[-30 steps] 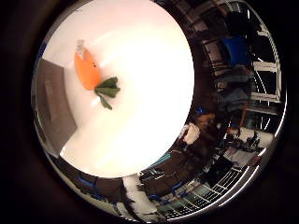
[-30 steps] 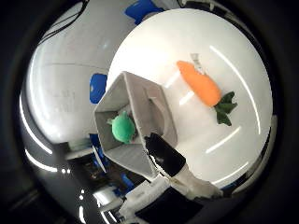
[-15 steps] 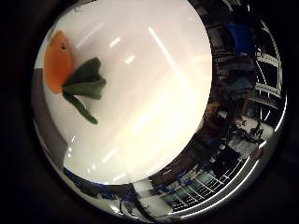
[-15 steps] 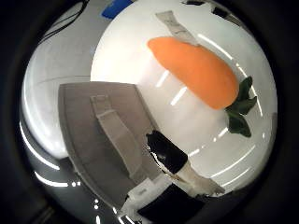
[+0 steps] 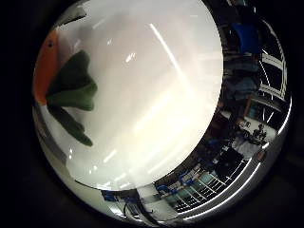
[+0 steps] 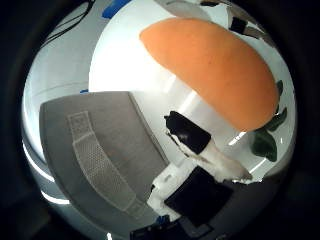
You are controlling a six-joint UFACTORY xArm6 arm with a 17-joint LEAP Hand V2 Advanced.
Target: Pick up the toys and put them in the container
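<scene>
We are very close above the carrot toy (image 6: 215, 75), which lies on the round white table (image 5: 156, 95), with its green leaves (image 5: 71, 90) pointing toward the table's edge. The grey container (image 6: 95, 160) sits just beside the carrot, near another edge of the table. We see the thumb of our hand (image 6: 200, 150), reaching out over the table and not touching the toy, and parts of other fingers on the far side of the carrot, so the hand is open. The carrot is soft and round (it may roll), so a push could slide it off, or we might bump the container.
</scene>
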